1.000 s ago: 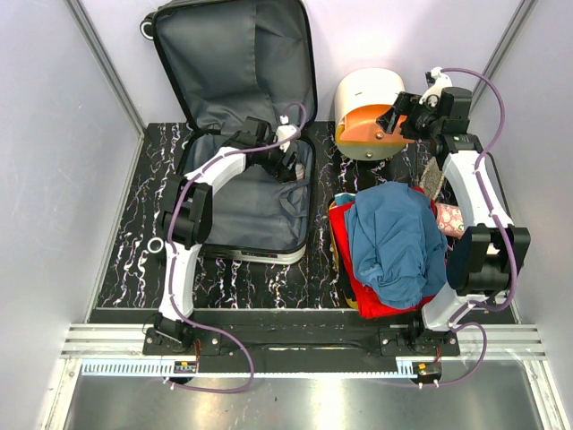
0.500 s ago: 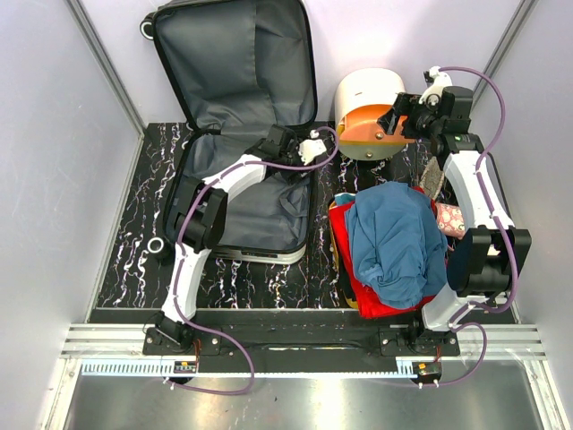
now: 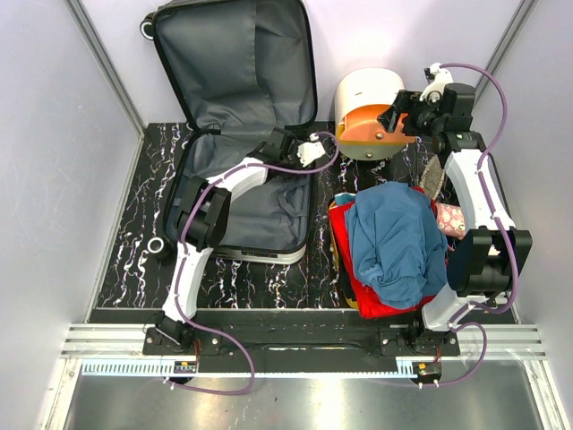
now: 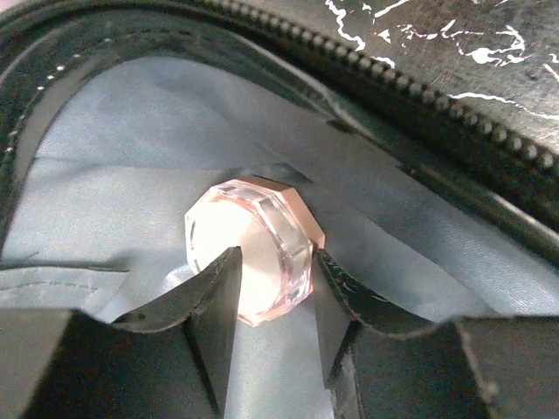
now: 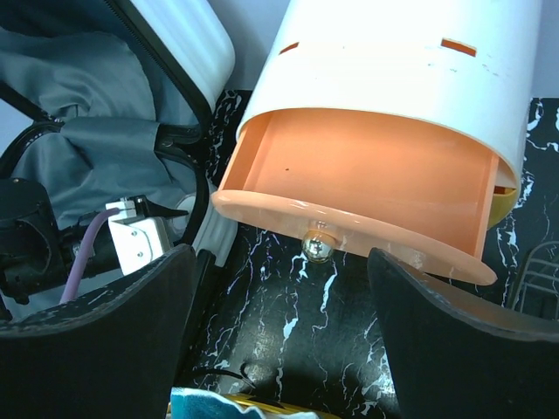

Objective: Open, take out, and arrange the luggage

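The left gripper [image 4: 275, 260] flanks a faceted pink jar [image 4: 253, 231] on the grey lining [image 4: 105, 201] of the luggage [image 3: 235, 72], grip unclear. The right gripper [image 5: 278, 255] gapes, with a smooth orange drawer [image 5: 367, 183] at its twelve o'clock.

Drawer box [image 3: 369, 97], blue garment [image 3: 394, 237]

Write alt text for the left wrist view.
The left pincer has its two black fingers flanking a pink octagonal object on the grey lining inside the open luggage; contact is unclear. The zipper rim and black marbled table cross the upper right.
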